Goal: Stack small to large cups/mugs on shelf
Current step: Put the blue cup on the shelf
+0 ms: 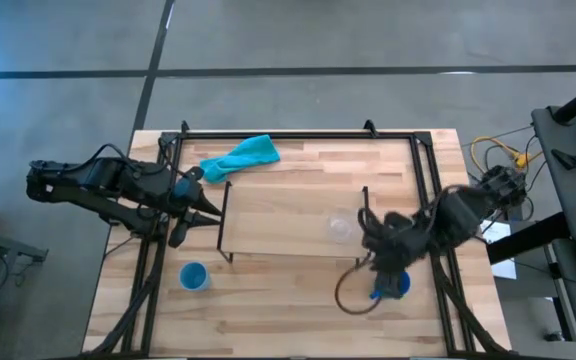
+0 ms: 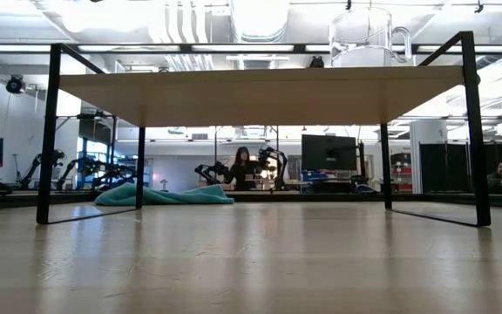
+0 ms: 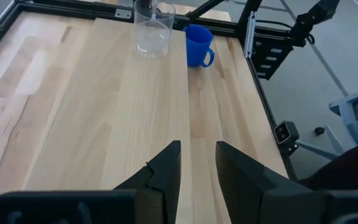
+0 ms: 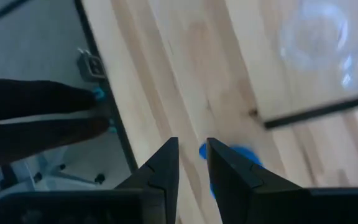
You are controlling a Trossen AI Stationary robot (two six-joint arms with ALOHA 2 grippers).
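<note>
The clear glass cup (image 1: pixel 341 228) stands upright on the right half of the wooden shelf (image 1: pixel 278 235); it also shows in the low view (image 2: pixel 369 39) and the left wrist view (image 3: pixel 152 31). The dark-blue mug (image 1: pixel 396 285) sits on the table in front of the shelf's right end, and the left wrist view shows its handle (image 3: pixel 207 59). The small light-blue cup (image 1: pixel 194 276) stands on the table near the shelf's left front leg. My right gripper (image 4: pixel 191 162) is part open, moving high above the mug (image 4: pixel 238 158). My left gripper (image 3: pixel 197 168) waits open at the shelf's left end.
A teal cloth (image 1: pixel 240 157) lies crumpled at the table's far edge, behind the shelf. A brown cable loop (image 1: pixel 351 293) hangs beside the mug. The black frame rails (image 1: pixel 430 170) run along the table's sides. A person (image 2: pixel 242 166) sits far off in the room.
</note>
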